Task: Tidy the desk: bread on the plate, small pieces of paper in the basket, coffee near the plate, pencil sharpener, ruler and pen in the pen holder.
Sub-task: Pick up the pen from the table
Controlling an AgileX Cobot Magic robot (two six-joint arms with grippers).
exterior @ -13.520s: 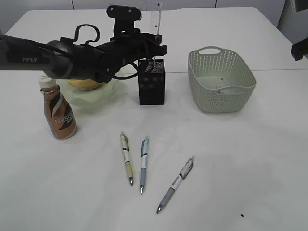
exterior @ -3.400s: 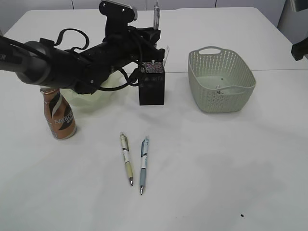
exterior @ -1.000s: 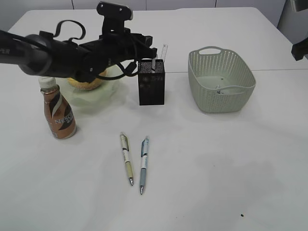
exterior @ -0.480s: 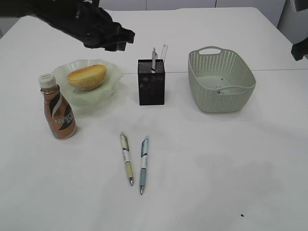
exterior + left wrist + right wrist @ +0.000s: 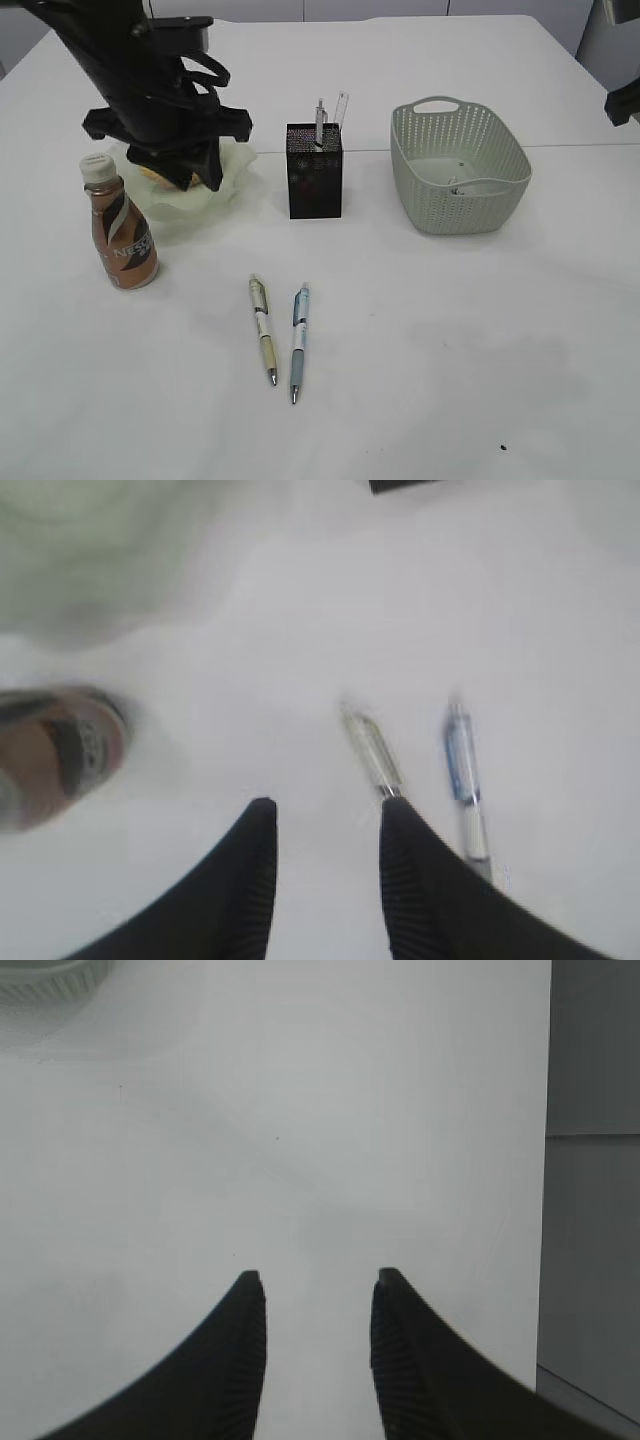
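Note:
My left gripper (image 5: pixel 198 182) hangs open and empty in front of the green plate (image 5: pixel 236 172), fingers pointing down. The arm hides most of the bread. In the left wrist view, the left gripper (image 5: pixel 325 805) hovers above the table just short of a yellow-green pen (image 5: pixel 370 752) and a blue pen (image 5: pixel 462 765). Both pens (image 5: pixel 262 330) (image 5: pixel 298 340) lie side by side. The coffee bottle (image 5: pixel 120 235) stands left of the plate. A pen (image 5: pixel 320 115) and the ruler (image 5: pixel 342 106) stick out of the black pen holder (image 5: pixel 314 185). The pencil sharpener is out of view. My right gripper (image 5: pixel 315 1278) is open over bare table.
The grey-green basket (image 5: pixel 460 165) stands right of the pen holder with small paper pieces (image 5: pixel 460 186) inside. A dark part of the right arm (image 5: pixel 625 100) shows at the right edge. The table edge (image 5: pixel 548 1160) runs close to the right gripper.
The left arm has left the pen holder, swung up and left, and now comes down over the plate with its open gripper facing the pens. A pen stands in the holder.

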